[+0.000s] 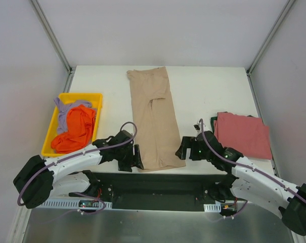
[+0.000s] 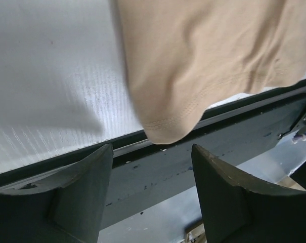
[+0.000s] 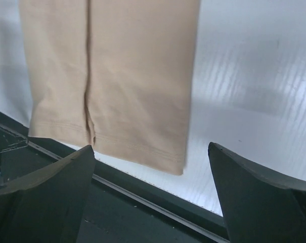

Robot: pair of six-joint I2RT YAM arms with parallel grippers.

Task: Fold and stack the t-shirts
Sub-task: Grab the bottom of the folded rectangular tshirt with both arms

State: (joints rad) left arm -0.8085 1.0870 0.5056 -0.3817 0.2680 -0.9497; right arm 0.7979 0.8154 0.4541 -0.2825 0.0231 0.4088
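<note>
The tan t-shirt (image 1: 154, 121), folded long, lies between both grippers, its near hem at the table (image 1: 208, 91) edge. The left gripper (image 2: 151, 190) is spread and empty, a hem corner just ahead of its gap; the right gripper (image 3: 153, 197) gapes likewise before the other corner. Outside the right fingers lies the red t-shirt (image 1: 243, 134); outside the left, an orange t-shirt (image 1: 74, 131) and a purple t-shirt (image 1: 67, 108) sit in a yellow bin (image 1: 84, 94).

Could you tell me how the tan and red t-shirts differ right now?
The tan t-shirt is a long narrow strip in the middle; the red t-shirt is a compact rectangle at the right. The tan one's hem overhangs the table at its near edge; the red one sits back from it. Both lie flat, ungripped.
</note>
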